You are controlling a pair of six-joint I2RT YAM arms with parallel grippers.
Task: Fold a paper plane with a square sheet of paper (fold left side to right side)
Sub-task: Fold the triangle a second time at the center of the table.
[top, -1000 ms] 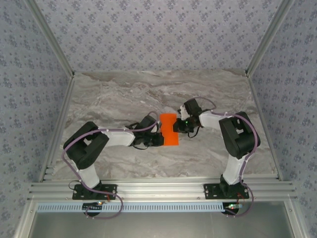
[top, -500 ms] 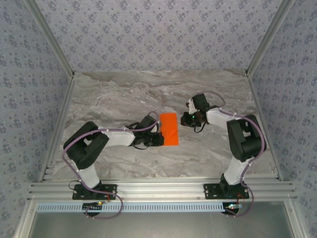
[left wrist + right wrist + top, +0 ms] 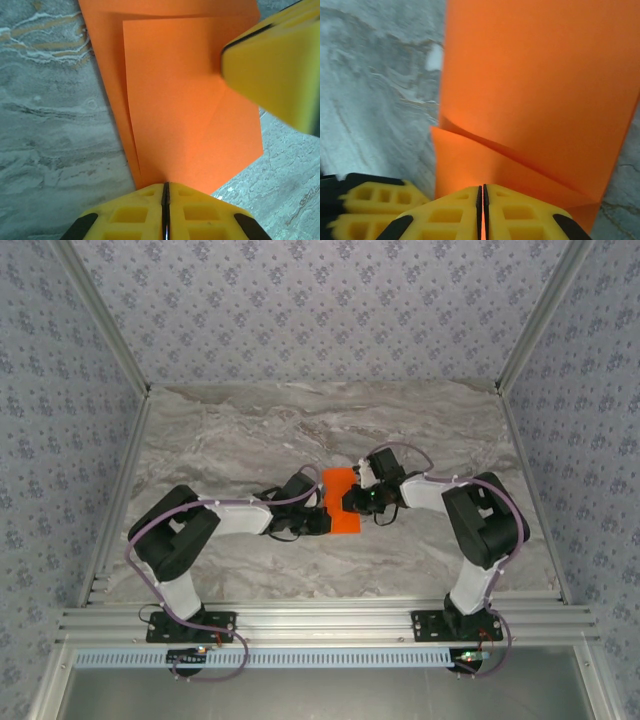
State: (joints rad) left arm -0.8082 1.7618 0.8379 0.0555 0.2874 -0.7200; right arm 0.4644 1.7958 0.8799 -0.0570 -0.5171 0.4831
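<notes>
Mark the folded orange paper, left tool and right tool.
Folded bright orange paper (image 3: pixel 175 100): left wrist view, top flap's centre.
Left tool (image 3: pixel 165 191): left wrist view, fingertip seam.
Right tool (image 3: pixel 482 192): right wrist view, fingertip seam.

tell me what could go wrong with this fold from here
On the orange paper, the top layer sits inset from the lower layer's edge; creasing now may lock in a skew.
A raised ridge lies ahead of the shut right tool; pressing may set a stray wrinkle.

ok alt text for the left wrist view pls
A folded orange paper lies on a grey marble table. The left gripper, yellow fingers shut, meets its near edge, and the right gripper reaches in over its upper right.
</notes>
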